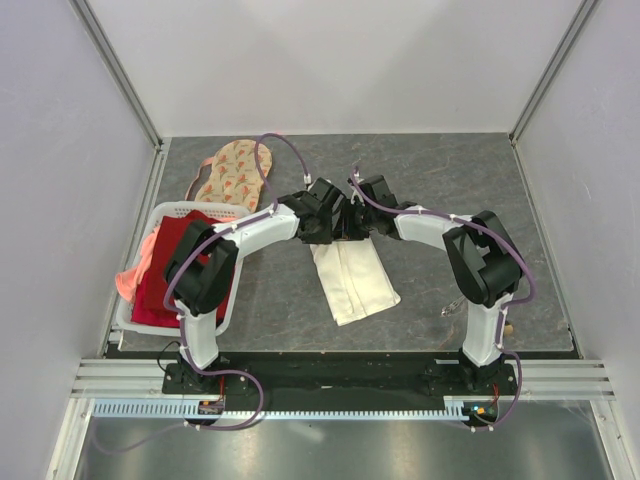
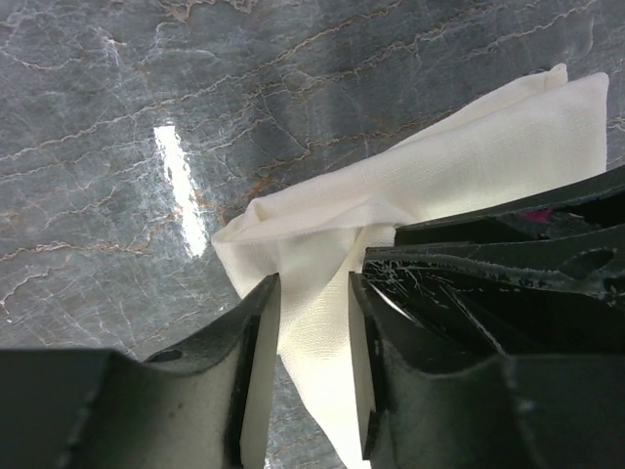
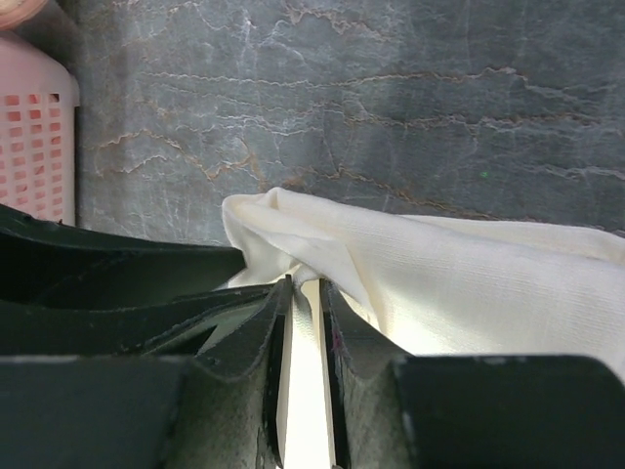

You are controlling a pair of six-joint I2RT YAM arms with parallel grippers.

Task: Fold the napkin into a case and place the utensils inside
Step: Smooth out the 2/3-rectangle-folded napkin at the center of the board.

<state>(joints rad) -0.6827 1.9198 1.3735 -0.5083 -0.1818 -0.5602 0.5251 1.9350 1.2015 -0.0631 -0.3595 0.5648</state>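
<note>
Thin, soft-woven cream napkin (image 1: 352, 280) on veined grey stone-look tabletop (image 1: 450, 170).
Lying mid-tabletop as a creased, layered oblong; crumpled far end sitting loosely in the narrow black right gripper (image 3: 305, 285), straddled by the spread left gripper (image 2: 312, 288) with cloth in its gap.

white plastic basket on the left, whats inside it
A crumpled red cloth fills the white plastic slotted basket, and a coral-pink cloth spills over its left rim. The black-and-white left arm covers the basket's right side, so whatever lies there or under the red cloth is hidden.
</note>
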